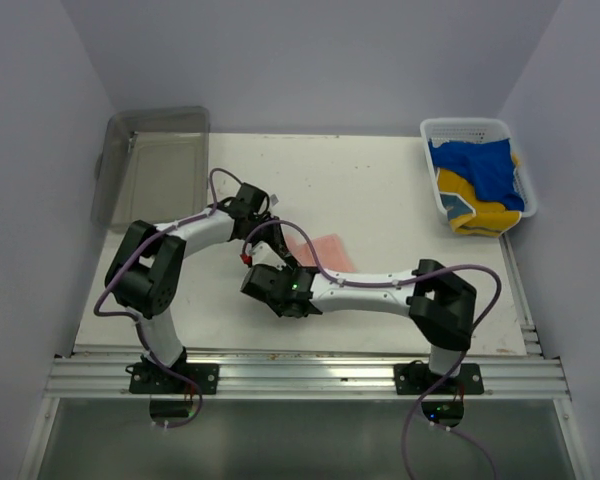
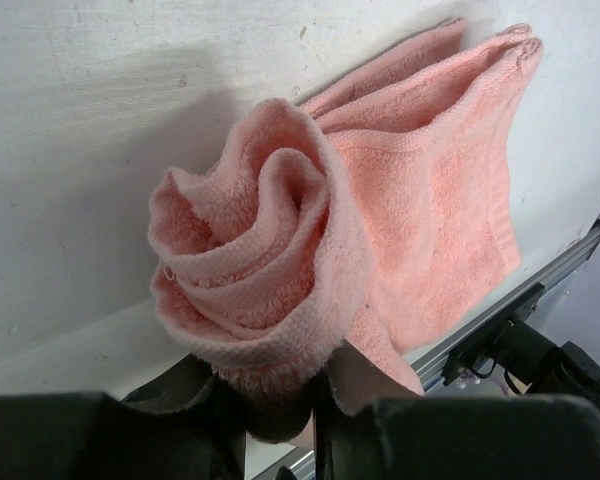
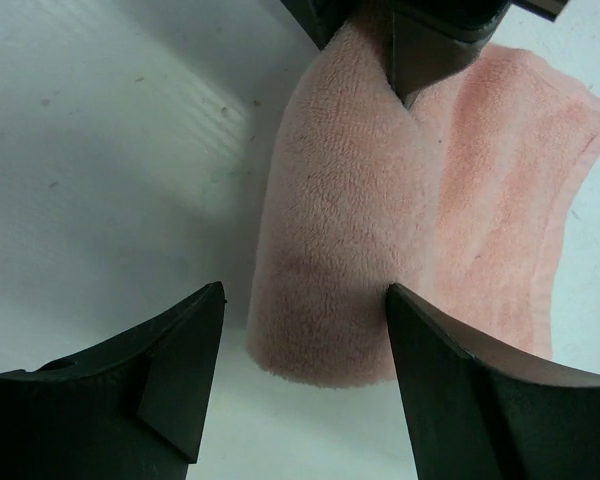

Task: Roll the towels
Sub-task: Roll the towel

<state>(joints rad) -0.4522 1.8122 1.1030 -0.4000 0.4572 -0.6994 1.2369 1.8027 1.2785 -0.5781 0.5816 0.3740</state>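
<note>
Seen from the left wrist, the pink towel (image 2: 280, 270) is a loose spiral, part rolled, with its flat tail spread on the surface (image 2: 100, 150). The left tool (image 2: 280, 425) is pinched narrow on one end of the roll. The coil looks slack, so the step would probably go best if the roll is turned toward the tail under light tension, with both ends level. From the right wrist, the right tool (image 3: 300, 360) stands wide, its fingers (image 3: 180, 370) either side of the roll's other end and not clamping it; closing there first would likely stop the roll from skewing. From above, both arms reach inward and meet near the middle of the surface. The left arm is folded at the elbow with its wrist angled down, and the right arm stretches low across to the left. The blue towel (image 1: 485, 165) and yellow towel (image 1: 470, 205) lie in the basket (image 1: 435, 130) at the far right corner.
</note>
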